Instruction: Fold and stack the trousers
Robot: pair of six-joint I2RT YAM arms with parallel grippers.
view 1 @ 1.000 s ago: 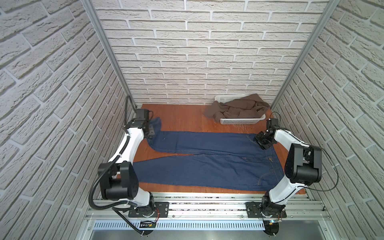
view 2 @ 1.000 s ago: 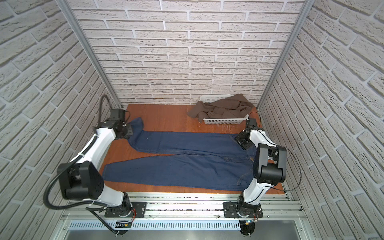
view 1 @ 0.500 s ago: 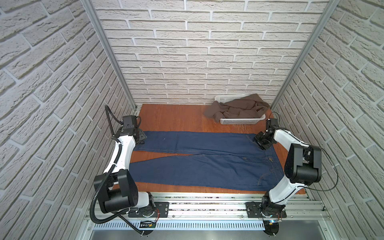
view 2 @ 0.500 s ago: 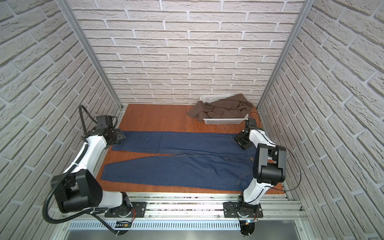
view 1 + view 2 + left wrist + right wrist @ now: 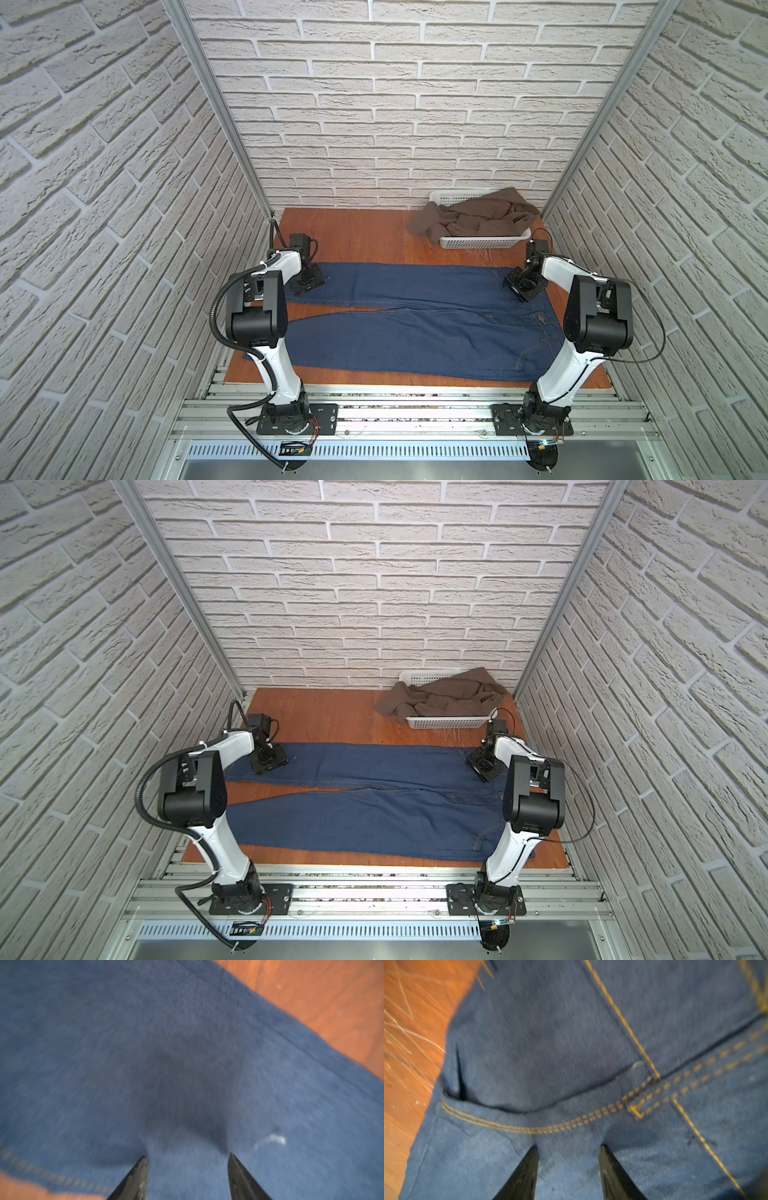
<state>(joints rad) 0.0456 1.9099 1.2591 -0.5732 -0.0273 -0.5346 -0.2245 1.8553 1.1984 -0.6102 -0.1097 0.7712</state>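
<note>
brick walls (image 5: 374,124) ring the table (image 5: 365,241). jeans (image 5: 415,332) lie under my spread left claw (image 5: 187,1156). my right claw (image 5: 568,1148), spread too, hovers by their pocket (image 5: 529,1053).

Both top views are sharp, bright and evenly lit from overhead, with soft shadows. The brick walls (image 5: 124,208) bow toward the frame edges. A pale glare runs along the metal rails in front of the desk (image 5: 353,232). My left wrist view is badly motion-smeared, and a dark shadow lies on the trousers (image 5: 187,1095) ahead of my jaws. My right wrist view is dimmer and mildly blurred, stitching (image 5: 623,1016) legible.
</note>
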